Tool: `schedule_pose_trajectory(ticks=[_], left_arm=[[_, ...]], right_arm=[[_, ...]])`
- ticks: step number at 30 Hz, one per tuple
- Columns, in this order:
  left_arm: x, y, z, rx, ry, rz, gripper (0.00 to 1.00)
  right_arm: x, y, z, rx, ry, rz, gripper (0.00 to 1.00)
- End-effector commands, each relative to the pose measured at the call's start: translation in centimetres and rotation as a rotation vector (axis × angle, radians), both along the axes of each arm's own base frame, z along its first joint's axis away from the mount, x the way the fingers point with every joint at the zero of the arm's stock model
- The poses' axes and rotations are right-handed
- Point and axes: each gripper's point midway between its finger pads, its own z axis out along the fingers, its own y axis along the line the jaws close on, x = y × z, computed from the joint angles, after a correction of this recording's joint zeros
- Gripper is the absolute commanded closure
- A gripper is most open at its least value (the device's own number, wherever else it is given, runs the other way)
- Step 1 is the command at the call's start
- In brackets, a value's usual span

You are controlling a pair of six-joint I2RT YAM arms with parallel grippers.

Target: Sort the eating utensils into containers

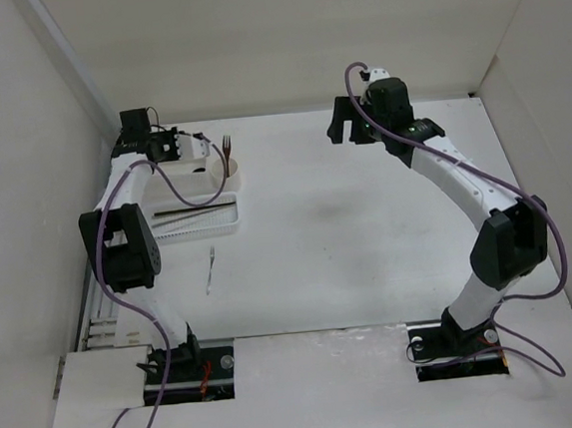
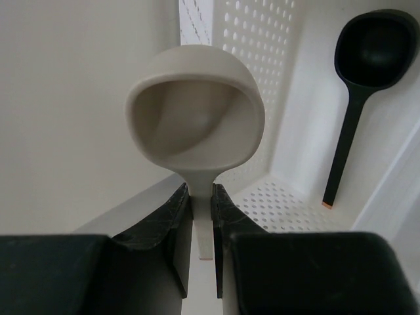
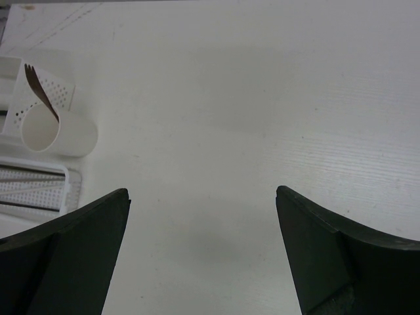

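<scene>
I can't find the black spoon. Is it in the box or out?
In. The black spoon leans against the inside wall of the white box, bowl up, with its handle end down by the holed floor.

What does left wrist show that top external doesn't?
Left wrist only: the pale spoon clamped by its handle in the left gripper, and the dark spoon leaning inside the perforated box. Top external only: metal fork lying on the table, chopsticks in the ribbed tray, brown fork in the cup, right gripper open and empty. Both: left gripper at the box.
</scene>
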Motion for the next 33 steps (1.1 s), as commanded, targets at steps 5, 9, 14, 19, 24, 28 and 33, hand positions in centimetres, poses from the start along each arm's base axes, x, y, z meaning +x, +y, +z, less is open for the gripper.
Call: schedule_pose_trajectory(ticks=[5, 9, 14, 19, 24, 28, 33], left_arm=[[2.2, -0.4, 0.3, 0.012, -0.059, 0.012, 0.68], [2.5, -0.2, 1.4, -0.030, -0.097, 0.060, 0.38], [1.8, -0.8, 4.6, -0.115, -0.175, 0.090, 0.33], [-0.9, -3.5, 14.5, -0.484, -0.343, 0.172, 0.31], [-7.7, -6.8, 14.0, -0.920, -0.067, 0.422, 0.36], [-14.7, -9.2, 7.3, -1.007, 0.279, 0.670, 0.40], [-20.1, -9.0, 0.2, -0.866, 0.509, 0.949, 0.48]], right_arm=[[2.0, 0.6, 3.1, 0.030, -0.077, 0.022, 0.02], [2.1, 0.2, 3.3, 0.030, -0.077, 0.012, 0.02], [1.6, 0.0, 3.4, 0.030, -0.077, 0.012, 0.02], [0.8, -0.1, 4.1, 0.044, -0.104, 0.021, 0.02], [-1.2, 0.4, 3.4, 0.056, -0.081, 0.035, 0.02], [-3.5, 0.7, 3.8, 0.078, -0.088, 0.042, 0.02], [-6.2, 2.5, 2.7, 0.073, -0.048, 0.082, 0.02]])
